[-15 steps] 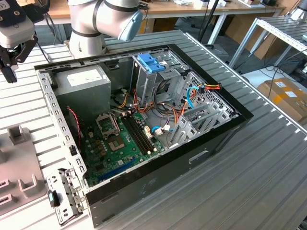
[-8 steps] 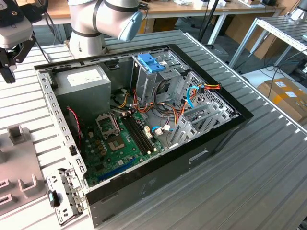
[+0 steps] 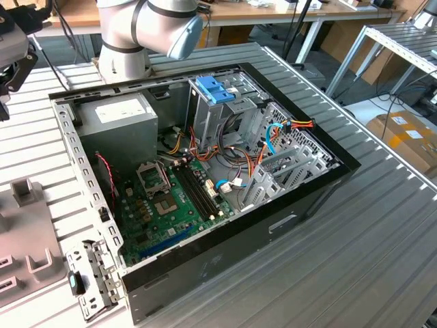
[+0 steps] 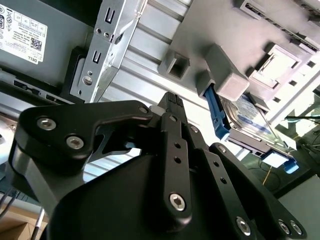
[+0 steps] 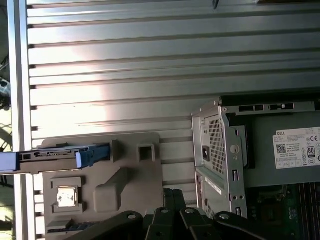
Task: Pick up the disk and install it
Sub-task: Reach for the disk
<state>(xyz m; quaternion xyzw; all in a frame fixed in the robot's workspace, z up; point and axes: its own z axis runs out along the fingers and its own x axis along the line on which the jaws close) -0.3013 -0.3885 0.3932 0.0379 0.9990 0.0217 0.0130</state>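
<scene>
The disk (image 5: 55, 157) is a silver-grey drive with blue side rails. It stands on edge in a slot of the grey holder block (image 5: 130, 172), and in the second wrist view the disk (image 4: 252, 125) shows its labelled face. My gripper (image 5: 172, 194) hovers above the ribbed table between the holder block and the open computer case (image 5: 220, 150), apart from the disk. In the second wrist view the gripper (image 4: 171, 100) has its fingers pressed together with nothing between them.
The open computer case (image 3: 300, 198) lies on the ribbed metal table (image 3: 382, 239), with a grey power-supply box (image 3: 116, 119), a motherboard (image 3: 171, 205) and a drive cage topped by a blue bracket (image 3: 215, 89). The arm's base (image 3: 136, 27) stands behind the case. The holder block (image 3: 27, 232) sits at the exterior view's left.
</scene>
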